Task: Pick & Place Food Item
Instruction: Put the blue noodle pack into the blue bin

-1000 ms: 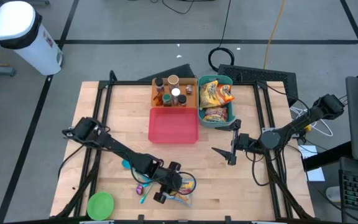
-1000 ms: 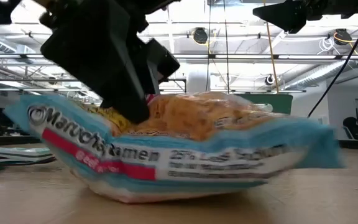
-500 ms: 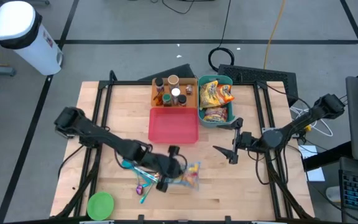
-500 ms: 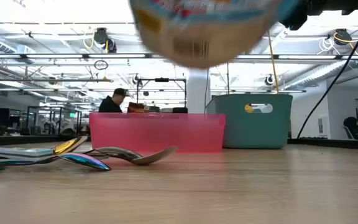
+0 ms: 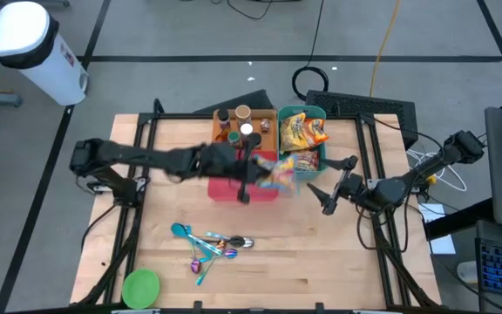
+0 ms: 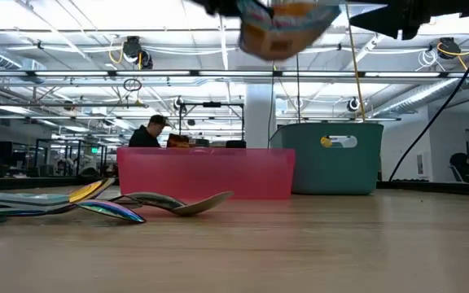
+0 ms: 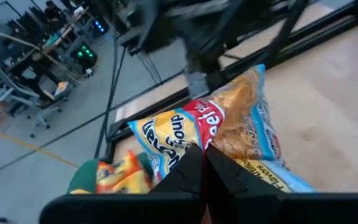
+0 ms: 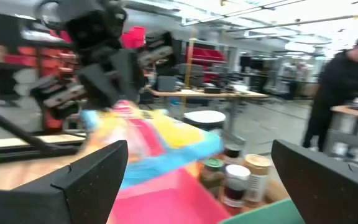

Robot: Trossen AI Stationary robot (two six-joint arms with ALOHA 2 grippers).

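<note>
My left gripper (image 5: 253, 171) is shut on a ramen packet (image 5: 279, 171), blue, yellow and red. It holds the packet in the air over the right end of the pink bin (image 5: 234, 185), next to the teal bin (image 5: 322, 155). The packet also shows in the left wrist view (image 7: 219, 127), at the top of the low view (image 6: 286, 23) and in the right wrist view (image 8: 151, 144). My right gripper (image 5: 329, 194) is open and empty to the right of the bins, its fingers (image 8: 92, 180) wide apart and pointing at the packet. My left gripper pinches the ramen packet between its two fingers at the packet's end nearest the arm (image 7: 199, 154). The fingers come from the table's left side. The packet is lifted clear of the table and reaches beyond the fingertips toward the teal bin.
The teal bin holds several snack packets (image 5: 301, 131). A brown box with bottles (image 5: 242, 129) stands behind the pink bin. Spoons (image 5: 212, 244) lie near the front, and a green lid (image 5: 140, 286) lies at the front left. A person (image 8: 344, 87) is in the room beyond.
My left gripper has lifted the ramen packet off the table near the front edge. It has carried it up and toward the far edge, to above the pink bin's right end. The spoons that lay beside the packet have stayed on the table.
</note>
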